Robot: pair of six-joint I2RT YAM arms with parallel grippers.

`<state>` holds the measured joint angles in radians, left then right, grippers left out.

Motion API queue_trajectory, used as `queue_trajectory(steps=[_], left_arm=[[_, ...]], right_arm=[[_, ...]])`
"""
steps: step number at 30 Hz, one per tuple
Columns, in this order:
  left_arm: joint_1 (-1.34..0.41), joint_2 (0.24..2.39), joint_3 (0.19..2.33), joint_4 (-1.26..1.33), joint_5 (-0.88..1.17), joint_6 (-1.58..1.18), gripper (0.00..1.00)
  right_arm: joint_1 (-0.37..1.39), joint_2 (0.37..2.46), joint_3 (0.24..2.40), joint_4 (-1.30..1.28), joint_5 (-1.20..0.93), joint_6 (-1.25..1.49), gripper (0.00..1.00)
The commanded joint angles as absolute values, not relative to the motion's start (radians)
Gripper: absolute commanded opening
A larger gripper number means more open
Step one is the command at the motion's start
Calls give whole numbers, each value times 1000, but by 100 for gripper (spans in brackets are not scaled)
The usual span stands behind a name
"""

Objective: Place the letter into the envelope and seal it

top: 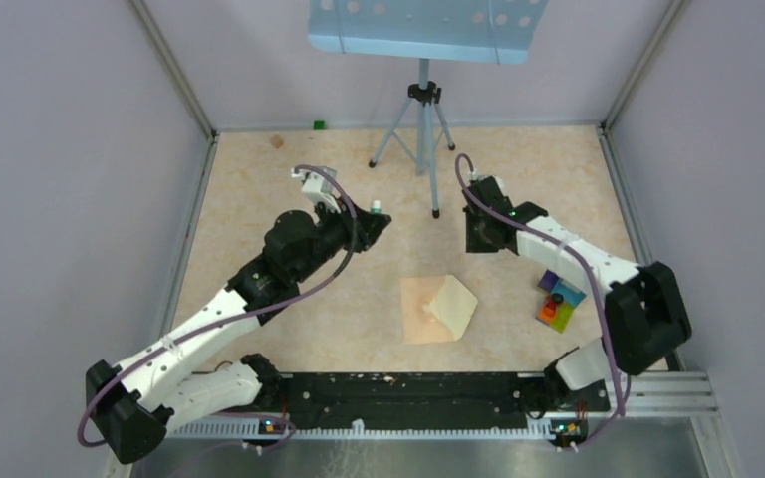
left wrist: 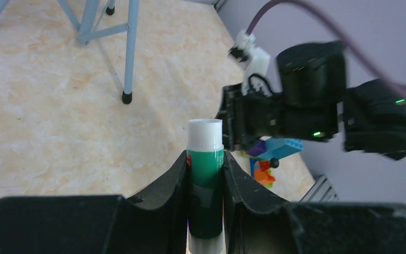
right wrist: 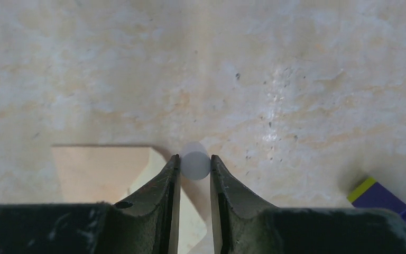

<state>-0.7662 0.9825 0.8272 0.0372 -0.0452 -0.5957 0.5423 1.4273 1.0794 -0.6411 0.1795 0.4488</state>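
The left fingers [left wrist: 174, 185] are clamped on a green glue stick [left wrist: 205, 174] with its white tip bared. The right fingers [right wrist: 166, 190] pinch a small translucent cap [right wrist: 195, 161] above the desk [top: 289, 179]. The tan envelope [top: 418, 314] lies flat between the arms, near the front edge. The paler flap is open on its right side, and whether the letter is tucked inside cannot be told.
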Motion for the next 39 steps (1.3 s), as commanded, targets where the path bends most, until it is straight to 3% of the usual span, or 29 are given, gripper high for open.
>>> queue_trajectory(steps=[1,14,21,26,31,39], left_arm=[[-726,930,877,78,-16,-731,0],[-697,874,862,91,-5,-791,0],[-697,887,862,101,-5,-818,0],[-695,893,866,118,-14,-878,0],[-694,896,885,89,-71,-960,0],[-688,894,881,33,-224,-1202,0]], right_arm=[[518,1525,1052,-419,361,450,0],[508,1727,1086,-295,410,416,0],[508,1712,1073,-304,388,418,29],[508,1680,1064,-320,381,414,43],[507,1608,1087,-375,364,411,45],[595,1302,1149,-384,216,420,48]])
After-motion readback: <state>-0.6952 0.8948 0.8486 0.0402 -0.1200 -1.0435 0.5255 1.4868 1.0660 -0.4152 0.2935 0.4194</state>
